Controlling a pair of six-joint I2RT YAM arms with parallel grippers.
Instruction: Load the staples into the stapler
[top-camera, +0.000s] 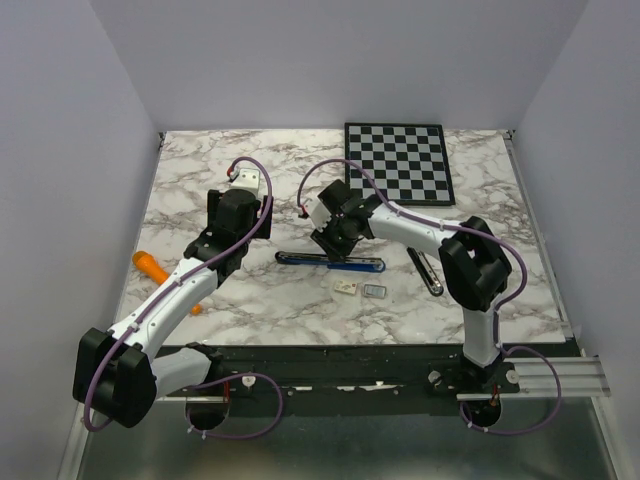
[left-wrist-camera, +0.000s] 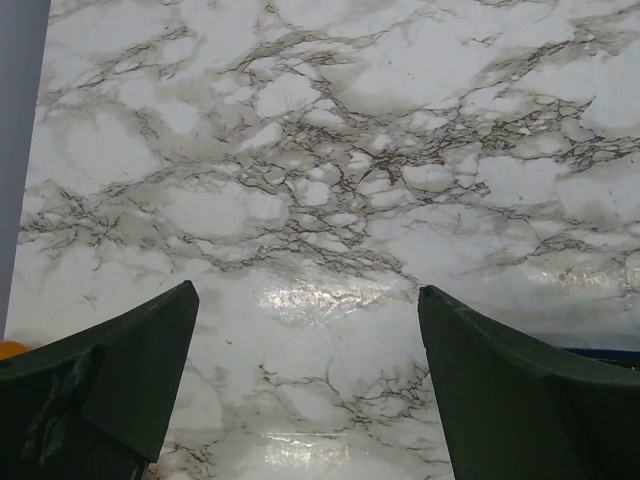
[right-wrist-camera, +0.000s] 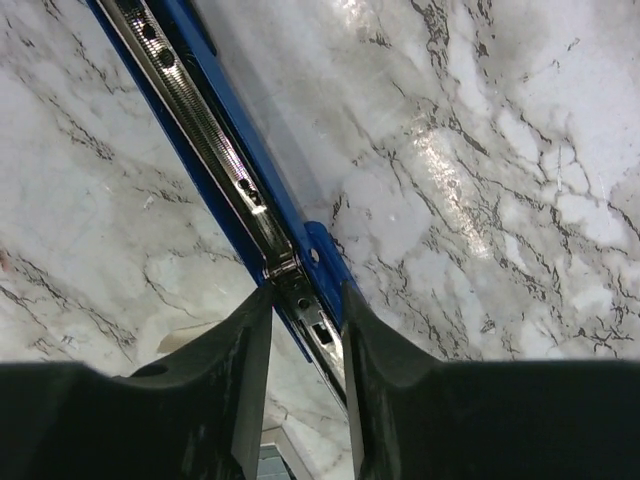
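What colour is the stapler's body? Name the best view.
Blue. The stapler shows best in the right wrist view.

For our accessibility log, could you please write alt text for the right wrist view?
The right pincer is closing on an opened blue stapler's silvery staple channel, which runs diagonally to the upper left across a white marble table.

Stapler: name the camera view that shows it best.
Right wrist: the stapler runs close-up across the frame, its open metal channel sharp, the right claw closing around it. Top external shows it small, its middle under the right arm. Left wrist catches perhaps a blue sliver.
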